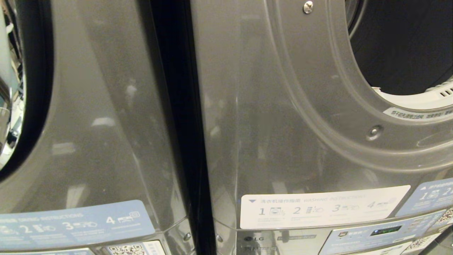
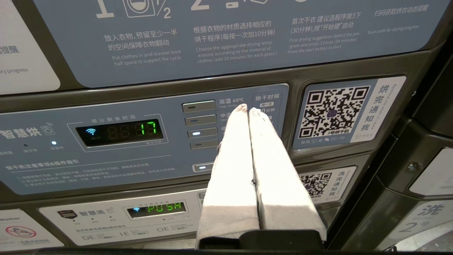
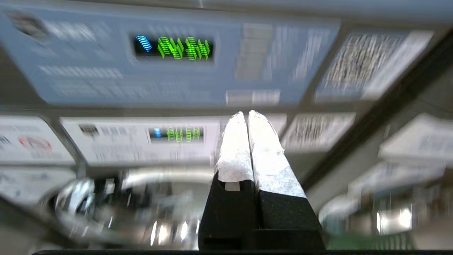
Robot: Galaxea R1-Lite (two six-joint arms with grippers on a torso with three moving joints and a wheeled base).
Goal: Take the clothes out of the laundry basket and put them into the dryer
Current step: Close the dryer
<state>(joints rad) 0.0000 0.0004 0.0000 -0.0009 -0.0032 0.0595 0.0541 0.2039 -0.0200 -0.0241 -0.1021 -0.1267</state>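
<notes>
The dryer [image 1: 318,106] fills the right of the head view, a dark grey front with its round mouth [image 1: 407,46] open onto a dark drum. Whether clothes lie inside cannot be made out, and no clothes show elsewhere. Neither arm is in the head view. My right gripper [image 3: 246,113] is shut and empty, pointing at blurred control panels [image 3: 173,47]. A green strip [image 3: 368,242] beside it may be the laundry basket; it is too blurred to tell. My left gripper [image 2: 247,108] is shut on nothing and points at a blue panel [image 2: 141,141] whose display reads 17.
A second grey machine [image 1: 106,124] stands left of the dryer across a narrow dark gap, with its chrome-rimmed door [image 1: 14,106] at the view's left edge. Instruction stickers [image 1: 318,205] run along both fronts. A chrome-rimmed round door [image 3: 116,212] sits below the right gripper's panels.
</notes>
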